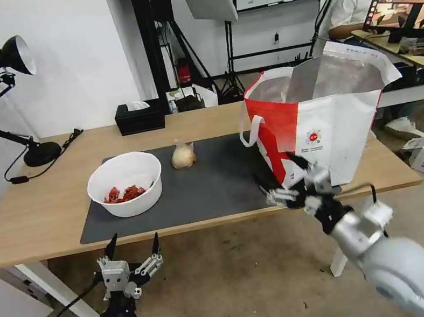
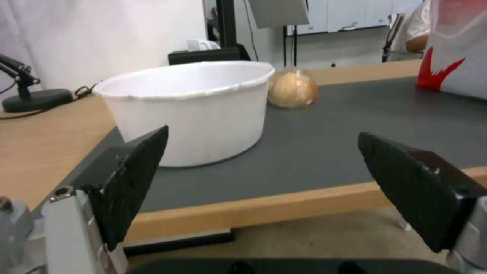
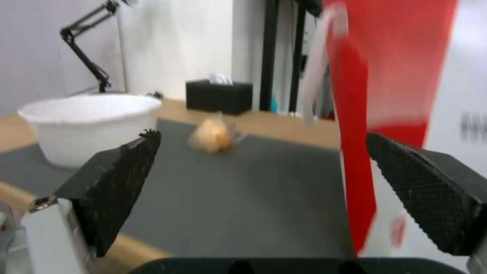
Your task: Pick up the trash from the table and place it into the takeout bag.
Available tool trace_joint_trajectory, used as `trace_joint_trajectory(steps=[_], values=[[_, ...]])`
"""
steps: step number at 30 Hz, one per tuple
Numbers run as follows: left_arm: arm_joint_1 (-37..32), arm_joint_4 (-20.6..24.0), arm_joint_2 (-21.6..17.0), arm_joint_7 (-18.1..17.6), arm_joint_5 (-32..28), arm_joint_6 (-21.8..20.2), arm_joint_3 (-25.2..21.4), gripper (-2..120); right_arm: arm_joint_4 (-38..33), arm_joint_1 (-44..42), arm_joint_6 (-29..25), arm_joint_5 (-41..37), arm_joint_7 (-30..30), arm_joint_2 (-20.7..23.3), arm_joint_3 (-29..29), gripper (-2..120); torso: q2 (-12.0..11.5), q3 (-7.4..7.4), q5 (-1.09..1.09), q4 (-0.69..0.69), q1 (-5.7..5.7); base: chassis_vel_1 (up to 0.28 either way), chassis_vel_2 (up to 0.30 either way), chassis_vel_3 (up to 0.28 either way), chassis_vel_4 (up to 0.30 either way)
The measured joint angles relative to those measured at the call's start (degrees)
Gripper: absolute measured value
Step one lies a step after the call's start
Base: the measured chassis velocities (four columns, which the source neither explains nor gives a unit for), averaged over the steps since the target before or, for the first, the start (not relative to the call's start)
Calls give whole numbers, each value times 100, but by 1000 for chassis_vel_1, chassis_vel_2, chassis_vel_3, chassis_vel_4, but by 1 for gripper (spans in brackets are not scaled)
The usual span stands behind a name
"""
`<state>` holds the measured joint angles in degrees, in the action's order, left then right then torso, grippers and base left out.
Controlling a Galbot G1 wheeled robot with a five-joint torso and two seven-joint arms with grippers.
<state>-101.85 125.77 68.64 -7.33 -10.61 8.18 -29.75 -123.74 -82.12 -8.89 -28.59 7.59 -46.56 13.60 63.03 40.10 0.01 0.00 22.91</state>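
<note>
On the long light-wood table (image 1: 40, 210) lies a dark grey mat (image 1: 211, 186), and two pieces of trash sit on it. Toward the robot's left stands the white round bowl (image 1: 125, 183), upright, with red scraps in its bottom. Just beyond it, nearer the mat's far edge, rests the small knotted clear bag of beige stuff (image 1: 183, 155), apart from the bowl and touching nothing else.

At the mat's right end stands the takeout bag (image 1: 326, 122), a boxy white tote with a red panel, its mouth wide open so that the silver foil lining shows. One white loop handle (image 1: 249, 131) droops down the side that faces the bowl.

From where I stand, the left gripper (image 1: 132, 244) hangs below and in front of the table's near edge, short of the bowl, its two black fingers spread wide with nothing between them. Its wrist camera looks level across the mat at the bowl's wall.

The right gripper (image 1: 279, 175) hovers at the near edge of the table, just beside the tote's red corner, its fingers likewise spread wide and holding nothing.

Back against the far edge sit a black tissue box (image 1: 139, 116) and a black desk lamp (image 1: 5, 102).
</note>
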Motion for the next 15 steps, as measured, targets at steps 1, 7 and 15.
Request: trace_joint_trajectory(steps=[1,7,15], values=[[-30,-22,24,5,27,31,-12,100,134,-177,-153,146,-45,-125,1,100,0,0,0,0,0,0,0,0,0],[-108,-97,107,19,110,71,11,100,679,-595,-587,637,-125,-582,-47,100,0,0,-1,1,0,0,0,0,0],[-111,-214,144,32,202,102,40,100,866,-705,-696,724,-148,-718,-70,100,0,0,-1,0,1,0,0,0,0]])
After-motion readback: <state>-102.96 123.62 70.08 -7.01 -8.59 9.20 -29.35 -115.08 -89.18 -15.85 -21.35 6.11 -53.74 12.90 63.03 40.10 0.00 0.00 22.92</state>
